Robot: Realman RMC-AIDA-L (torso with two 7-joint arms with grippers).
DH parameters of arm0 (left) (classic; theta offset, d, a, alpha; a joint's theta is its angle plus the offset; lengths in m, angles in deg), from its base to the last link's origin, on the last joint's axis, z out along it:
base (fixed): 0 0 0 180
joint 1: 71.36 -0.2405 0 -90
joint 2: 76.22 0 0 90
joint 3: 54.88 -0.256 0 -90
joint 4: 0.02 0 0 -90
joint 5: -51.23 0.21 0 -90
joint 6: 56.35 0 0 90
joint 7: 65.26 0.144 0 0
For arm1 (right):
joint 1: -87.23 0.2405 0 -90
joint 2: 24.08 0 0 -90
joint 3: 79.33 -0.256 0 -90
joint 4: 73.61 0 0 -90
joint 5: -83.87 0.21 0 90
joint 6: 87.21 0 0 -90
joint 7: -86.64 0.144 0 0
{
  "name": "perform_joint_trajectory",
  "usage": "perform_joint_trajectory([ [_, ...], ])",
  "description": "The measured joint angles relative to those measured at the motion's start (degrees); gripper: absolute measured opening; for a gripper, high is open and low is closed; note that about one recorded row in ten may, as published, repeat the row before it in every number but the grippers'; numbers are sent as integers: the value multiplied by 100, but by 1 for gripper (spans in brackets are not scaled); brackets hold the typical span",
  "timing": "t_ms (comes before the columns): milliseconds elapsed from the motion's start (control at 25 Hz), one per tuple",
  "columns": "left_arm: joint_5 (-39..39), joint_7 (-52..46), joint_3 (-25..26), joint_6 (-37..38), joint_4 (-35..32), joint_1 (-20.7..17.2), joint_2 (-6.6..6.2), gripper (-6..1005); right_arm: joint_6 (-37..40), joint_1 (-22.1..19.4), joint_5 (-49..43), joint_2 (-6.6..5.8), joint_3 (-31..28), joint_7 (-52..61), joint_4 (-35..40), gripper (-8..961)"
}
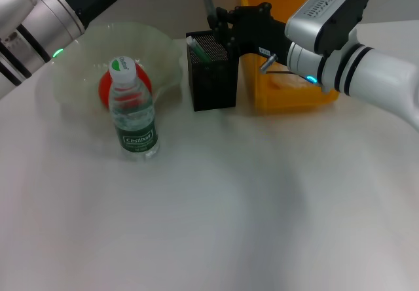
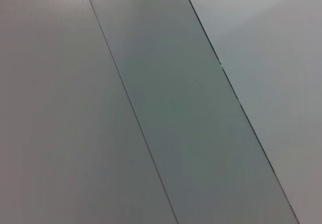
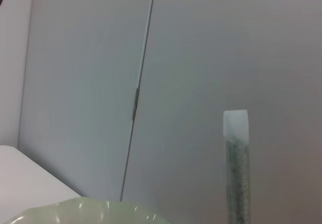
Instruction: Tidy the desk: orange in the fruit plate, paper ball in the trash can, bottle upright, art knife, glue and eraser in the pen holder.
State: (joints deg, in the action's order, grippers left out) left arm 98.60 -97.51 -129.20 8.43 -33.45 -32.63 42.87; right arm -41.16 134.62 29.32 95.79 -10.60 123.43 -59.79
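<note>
My right gripper (image 1: 219, 23) hovers just over the black mesh pen holder (image 1: 213, 75). It is shut on a thin green stick with a white tip, which looks like the art knife (image 1: 206, 0) (image 3: 236, 168) and stands upright. A green and white item (image 1: 196, 47) leans inside the holder. The clear bottle (image 1: 133, 111) with a green label stands upright at the front left. Behind it the orange (image 1: 105, 87) lies in the pale green fruit plate (image 1: 163, 52) (image 3: 80, 211). The paper ball is in the yellow trash can; the glue and eraser are out of view. My left arm (image 1: 39, 16) is raised at the far left.
The yellow trash can (image 1: 281, 98) stands right of the pen holder, partly behind my right arm. White tabletop (image 1: 249, 212) spreads across the front. Both wrist views look mostly at grey wall panels (image 2: 166, 108).
</note>
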Motion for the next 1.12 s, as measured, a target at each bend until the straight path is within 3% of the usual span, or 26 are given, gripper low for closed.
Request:
perform_joint_trajectory([
  [680,-125,0,-3,13,-6,-50,9,703,9,100,7,0,44,58,-122,218],
  [1120,-173,0,-3,33,32,-66,9,703,18,109,7,0,47,54,-137,341],
])
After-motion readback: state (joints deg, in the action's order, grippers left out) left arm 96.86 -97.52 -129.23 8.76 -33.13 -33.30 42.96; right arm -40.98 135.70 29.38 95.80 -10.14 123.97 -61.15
